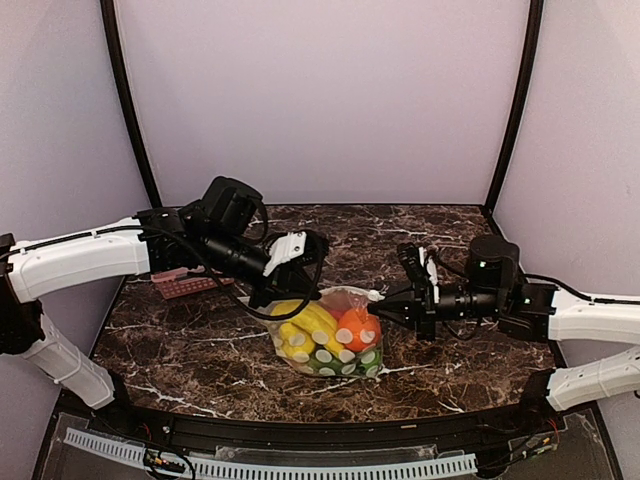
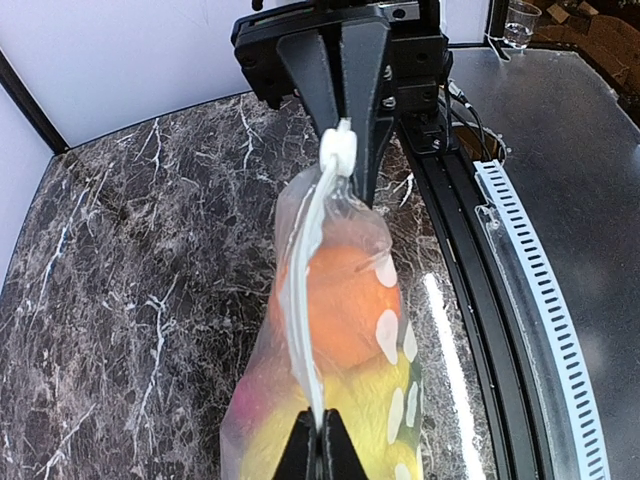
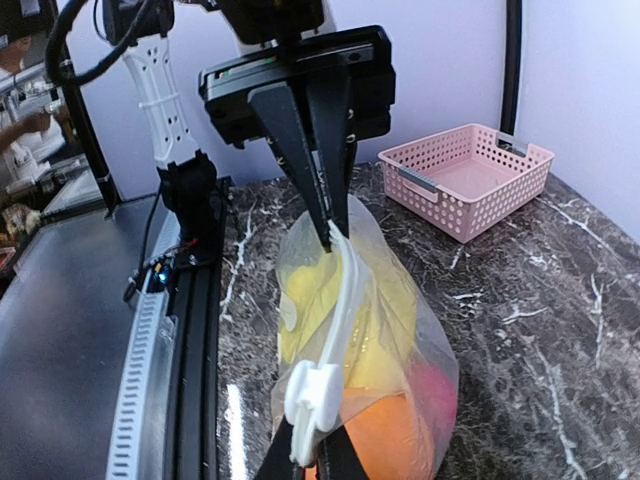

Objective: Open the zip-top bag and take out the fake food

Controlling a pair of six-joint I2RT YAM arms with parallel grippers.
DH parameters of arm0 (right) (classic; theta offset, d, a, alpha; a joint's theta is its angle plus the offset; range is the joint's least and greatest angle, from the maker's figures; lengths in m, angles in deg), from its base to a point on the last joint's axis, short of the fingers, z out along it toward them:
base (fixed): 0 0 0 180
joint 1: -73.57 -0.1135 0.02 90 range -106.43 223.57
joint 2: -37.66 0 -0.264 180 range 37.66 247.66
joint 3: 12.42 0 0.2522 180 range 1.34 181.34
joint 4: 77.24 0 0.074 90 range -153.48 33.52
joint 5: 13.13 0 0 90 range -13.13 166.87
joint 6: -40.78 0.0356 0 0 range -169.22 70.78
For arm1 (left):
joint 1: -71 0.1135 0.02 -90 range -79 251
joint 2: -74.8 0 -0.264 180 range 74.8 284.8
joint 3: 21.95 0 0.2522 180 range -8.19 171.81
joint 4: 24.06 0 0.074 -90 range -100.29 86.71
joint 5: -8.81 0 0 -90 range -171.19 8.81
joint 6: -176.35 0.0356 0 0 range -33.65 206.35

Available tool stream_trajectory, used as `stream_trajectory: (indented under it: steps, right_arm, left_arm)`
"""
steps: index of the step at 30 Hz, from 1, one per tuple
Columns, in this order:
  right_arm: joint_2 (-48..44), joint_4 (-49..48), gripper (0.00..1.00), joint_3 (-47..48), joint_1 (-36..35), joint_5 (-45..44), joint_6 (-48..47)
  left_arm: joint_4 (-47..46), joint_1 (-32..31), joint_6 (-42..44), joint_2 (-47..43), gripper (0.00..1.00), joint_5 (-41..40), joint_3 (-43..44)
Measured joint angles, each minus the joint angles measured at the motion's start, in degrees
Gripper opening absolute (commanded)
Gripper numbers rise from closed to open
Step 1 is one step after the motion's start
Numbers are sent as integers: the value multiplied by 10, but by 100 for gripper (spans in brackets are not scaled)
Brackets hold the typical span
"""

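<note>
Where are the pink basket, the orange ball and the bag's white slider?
pink basket [image 3: 505, 195]: right wrist view, its near wall.
orange ball [image 2: 340, 300]: left wrist view, its middle.
white slider [image 3: 312, 400]: right wrist view, its flat face.

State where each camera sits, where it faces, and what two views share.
Top external: above and behind the robot, looking down on table, left arm, right arm and zip-top bag.
Left wrist: on left arm, facing along the bag to the right claw; own fingertips at bottom.
Right wrist: on right arm, facing the left claw and pink basket; own fingertips at bottom.
Shared: both wrist views show the zip strip.
</note>
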Motion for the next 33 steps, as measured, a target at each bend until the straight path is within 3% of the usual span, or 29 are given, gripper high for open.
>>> stream_trajectory:
  steps: [5,14,21,28,33]
  right_arm:
    - [3,6,0,8,-2,-11,-4]
    - [-1,14,0,9,-5,-20,-5]
    - [-4,31,0,14,-6,-24,-18]
    - [-15,44,0,14,-9,-37,-26]
    - [-20,48,0,14,-9,-48,-26]
  left_arm:
    - [-18,0,-15,1,37,-3,0]
    - [-73,-32,-50,29,49,-1,41]
    - [-108,-52,-65,80,49,9,89]
    - [-117,-57,-79,132,42,36,118]
    - [-116,-58,-92,151,18,58,123]
